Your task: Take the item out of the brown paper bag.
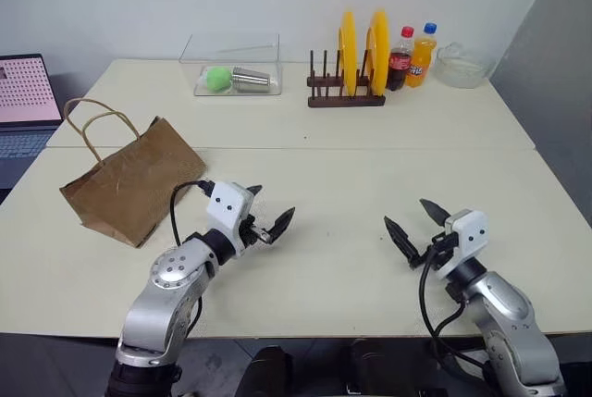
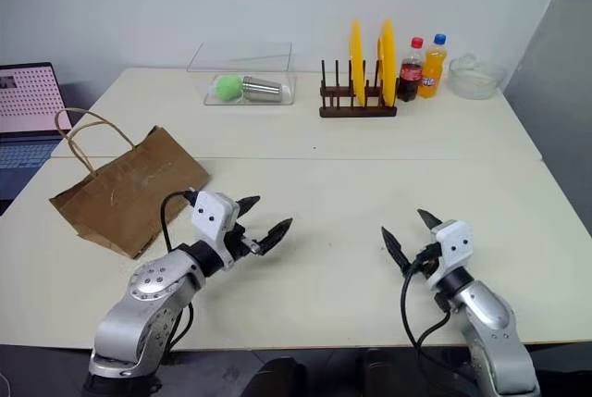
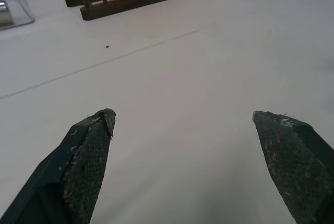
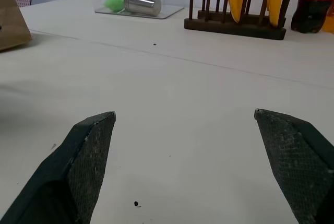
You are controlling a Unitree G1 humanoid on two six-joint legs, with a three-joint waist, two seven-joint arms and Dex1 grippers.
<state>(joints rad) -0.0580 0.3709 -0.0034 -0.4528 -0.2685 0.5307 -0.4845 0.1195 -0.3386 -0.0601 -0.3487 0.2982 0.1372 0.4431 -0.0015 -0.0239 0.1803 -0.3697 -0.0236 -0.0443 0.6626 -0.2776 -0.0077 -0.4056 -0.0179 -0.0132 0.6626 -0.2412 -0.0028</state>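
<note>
The brown paper bag (image 1: 129,192) lies on its side on the tabletop (image 1: 370,166), its tan loop handles (image 1: 97,124) trailing off its far end toward the laptop (image 1: 26,105). I cannot see the item: I take it to be inside the bag, since nothing white with a blue band lies in the open anywhere around it.

My left claw (image 1: 268,219) hovers just beside the bag's near corner, on the side away from the laptop, and points away from the bag across bare tabletop. Its 2 black fingers (image 3: 86,156) are spread wide with nothing between them. My right claw (image 1: 418,223) hangs well apart from the bag, further out along the same front edge, likewise spread wide and empty.

So I judge this to be the very start: neither claw has touched the bag, and the reach is not yet begun. The next move, as I see it, calls for turning my left claw back toward the bag and finding its mouth at the handle end. The paper is creased and limp, so I expect 1 claw must pin or lift the bag while the other goes in or tips the item out.

Well beyond the bag stand a clear box (image 1: 233,68) holding a green ball (image 1: 217,79) and a metal cup (image 1: 251,79), a rack with 2 yellow plates (image 1: 361,50), and 2 soda bottles (image 1: 411,56).
</note>
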